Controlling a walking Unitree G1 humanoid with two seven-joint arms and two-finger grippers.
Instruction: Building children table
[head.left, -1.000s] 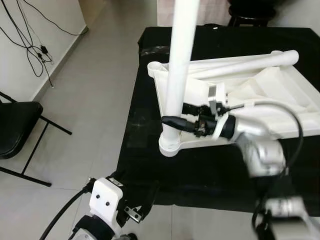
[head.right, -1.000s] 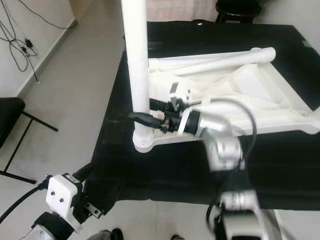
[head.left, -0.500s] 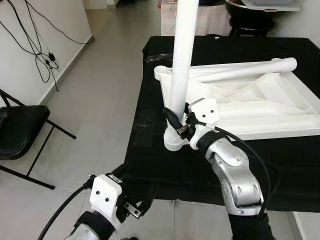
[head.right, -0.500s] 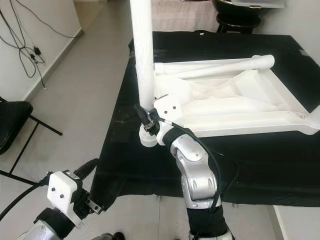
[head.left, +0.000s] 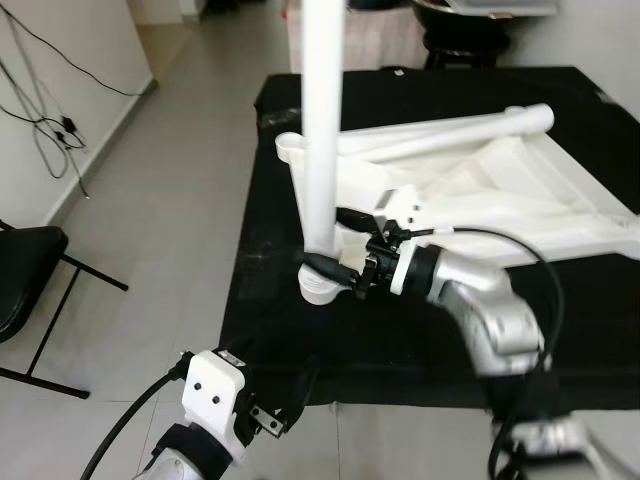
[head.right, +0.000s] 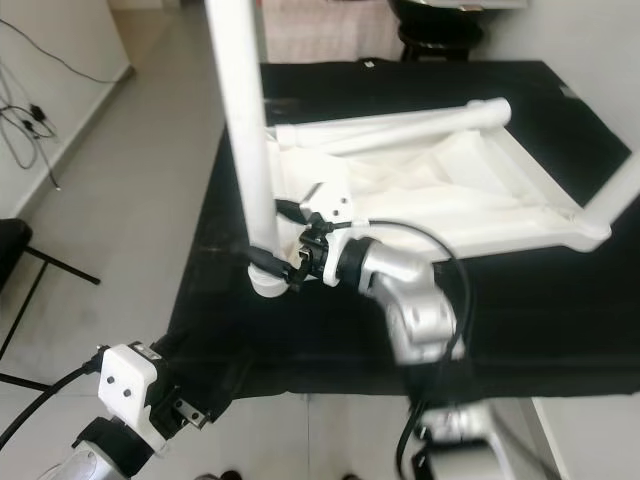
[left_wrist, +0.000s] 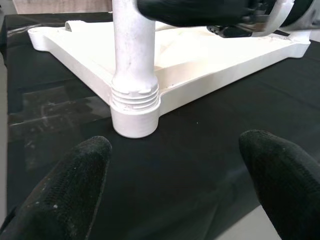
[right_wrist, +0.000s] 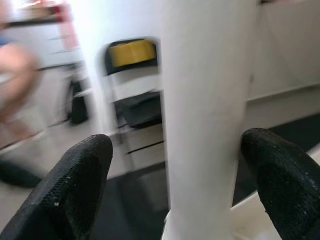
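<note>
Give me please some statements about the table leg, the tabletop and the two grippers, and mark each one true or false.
1. The leg stands upright in a corner socket of the tabletop. True.
2. The right gripper is at the leg's lower end. True.
3. The tabletop lies on a white cloth. False: the cloth is black.
4. The left gripper holds the leg. False: its fingers are open and hold nothing, near the socket.
5. A second leg lies across the tabletop. True.
</note>
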